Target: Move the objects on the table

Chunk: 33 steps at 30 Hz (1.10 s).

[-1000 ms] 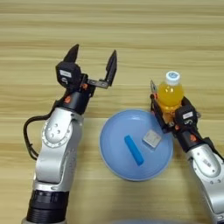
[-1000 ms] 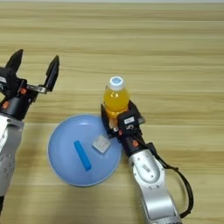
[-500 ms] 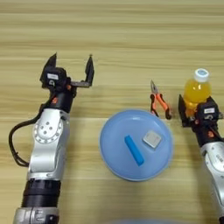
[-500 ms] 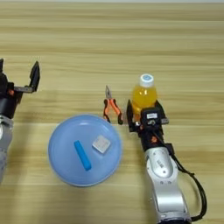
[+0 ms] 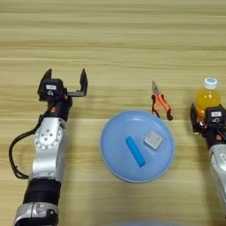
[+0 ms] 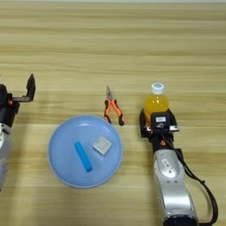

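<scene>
Right gripper (image 6: 157,115): my fingers clamp the small orange-drink bottle with white cap (image 6: 156,100), near the wooden tabletop's (image 6: 132,44) right edge.
Left gripper (image 5: 64,82): my fingers spread apart, near the left edge.

Silver-grey arms, black cables, orange-accented wrists, black two-fingered left hand (image 5: 65,80).
</scene>
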Tool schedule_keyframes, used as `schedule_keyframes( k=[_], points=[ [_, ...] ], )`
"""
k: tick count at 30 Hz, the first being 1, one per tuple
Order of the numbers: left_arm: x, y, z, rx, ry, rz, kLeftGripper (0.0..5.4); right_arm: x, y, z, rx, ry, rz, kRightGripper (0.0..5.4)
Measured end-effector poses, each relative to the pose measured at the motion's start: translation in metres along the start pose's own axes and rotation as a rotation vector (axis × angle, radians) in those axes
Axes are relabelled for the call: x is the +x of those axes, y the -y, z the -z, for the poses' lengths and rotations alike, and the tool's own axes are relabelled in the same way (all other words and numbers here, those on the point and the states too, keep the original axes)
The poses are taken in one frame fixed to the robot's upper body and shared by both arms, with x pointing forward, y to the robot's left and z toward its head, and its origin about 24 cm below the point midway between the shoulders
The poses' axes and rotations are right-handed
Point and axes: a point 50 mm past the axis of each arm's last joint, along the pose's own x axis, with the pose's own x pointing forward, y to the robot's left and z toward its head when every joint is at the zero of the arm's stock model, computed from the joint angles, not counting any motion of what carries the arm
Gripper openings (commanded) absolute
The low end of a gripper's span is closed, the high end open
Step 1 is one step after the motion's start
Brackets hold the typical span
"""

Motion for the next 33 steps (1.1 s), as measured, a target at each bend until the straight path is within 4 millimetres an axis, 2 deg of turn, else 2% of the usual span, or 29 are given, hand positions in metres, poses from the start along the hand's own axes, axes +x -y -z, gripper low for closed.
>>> schedule_keyframes(
  k=[30, 33],
  points=[
    [-0.0008, -0.0019, 0.0017, -0.002, -0.002, -0.016, 5.4, 0.0084, 0.0006, 0.0034, 0.042, -0.026, 0.014, 3.47],
    [-0.0009, -0.0023, 0.0015, -0.004, 0.0, -0.018, 5.4, 0.009, 0.0008, 0.0034, 0.05, -0.031, 0.015, 3.98]
  ],
)
